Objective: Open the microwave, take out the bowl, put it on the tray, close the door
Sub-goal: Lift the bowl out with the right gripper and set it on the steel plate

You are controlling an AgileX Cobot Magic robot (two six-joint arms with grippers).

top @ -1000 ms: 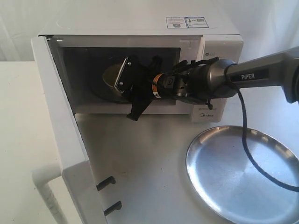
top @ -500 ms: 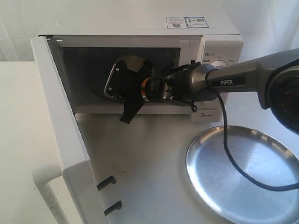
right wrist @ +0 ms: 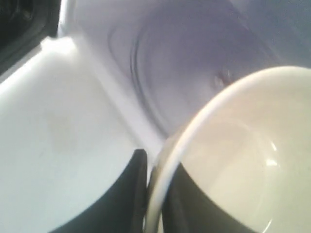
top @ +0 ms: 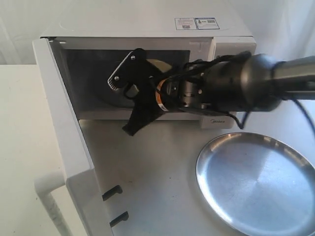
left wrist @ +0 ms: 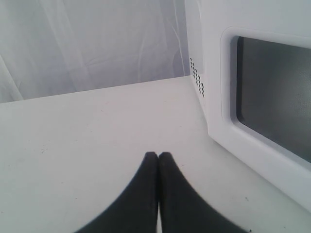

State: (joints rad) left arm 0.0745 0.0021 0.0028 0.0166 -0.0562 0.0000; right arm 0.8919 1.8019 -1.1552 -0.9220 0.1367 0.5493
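The bowl (top: 158, 66) is mostly hidden behind the right claw (right wrist: 154, 167). Its rim is pinched between that claw's fingers.

Exterior looks down onto the microwave (top: 138, 24); the right wrist view sits close inside it, the left looks across the table beside it.

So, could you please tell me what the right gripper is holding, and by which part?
The right gripper pinches the bowl by its rim.
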